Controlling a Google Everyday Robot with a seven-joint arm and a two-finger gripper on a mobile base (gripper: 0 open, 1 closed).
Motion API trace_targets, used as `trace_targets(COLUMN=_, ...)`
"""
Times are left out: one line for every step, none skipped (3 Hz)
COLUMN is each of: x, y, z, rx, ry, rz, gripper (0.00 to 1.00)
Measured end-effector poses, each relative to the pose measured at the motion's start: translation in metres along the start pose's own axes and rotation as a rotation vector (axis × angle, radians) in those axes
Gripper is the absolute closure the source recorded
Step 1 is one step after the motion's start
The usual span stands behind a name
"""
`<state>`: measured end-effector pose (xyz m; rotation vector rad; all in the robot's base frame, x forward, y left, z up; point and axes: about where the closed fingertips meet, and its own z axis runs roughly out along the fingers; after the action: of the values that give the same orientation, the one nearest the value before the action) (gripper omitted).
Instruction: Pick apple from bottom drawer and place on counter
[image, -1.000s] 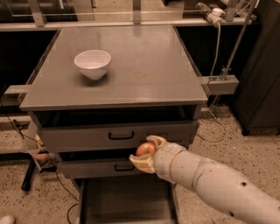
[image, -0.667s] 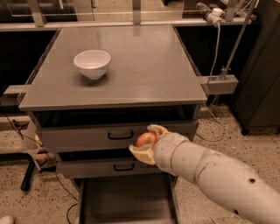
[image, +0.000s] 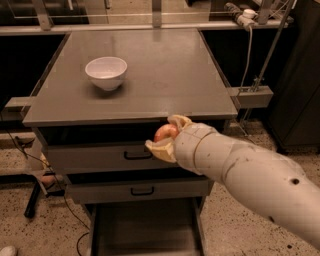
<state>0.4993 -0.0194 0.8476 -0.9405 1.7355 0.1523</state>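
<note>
Closed on the apple (image: 167, 132), my gripper (image: 163, 133) has its 2 cream fingers (image: 160, 150) wrapped around the fruit. 1 finger arches over the top and the other cups it from below and to the left, so only a red-orange patch shows between them. On my screen the gripper hangs in front of the top drawer (image: 95, 159), just under the front lip of the counter (image: 165, 70) and a little right of that drawer's black handle (image: 137, 155). The apple is off the counter and out of the bottom drawer (image: 145, 230), held in the air close to the cabinet face. I can see the pale, jointed arm (image: 250, 175) coming in from the lower right corner, where it covers the right end of the top drawer. The bottom drawer is pulled out toward me, a wide shallow tray with a dark inside, directly below the gripper. The middle drawer (image: 100, 192) lies between it and the top drawer. A white bowl (image: 106, 72) stands upright on the left side of the counter, well apart from the gripper and the apple. A grey bracket (image: 250, 96) juts out beside the counter's right edge, and speckled floor (image: 30, 235) shows to the left of the cabinet.
</note>
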Motion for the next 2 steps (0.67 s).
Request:
trace_targets(x=-0.016, y=-0.024, z=0.002, rx=0.026, ry=0.000, rz=-0.016, gripper=1.00)
trace_targets(x=-0.028, y=-0.049, z=0.005, rx=0.047, ry=0.007, rz=-0.026, gripper=1.00)
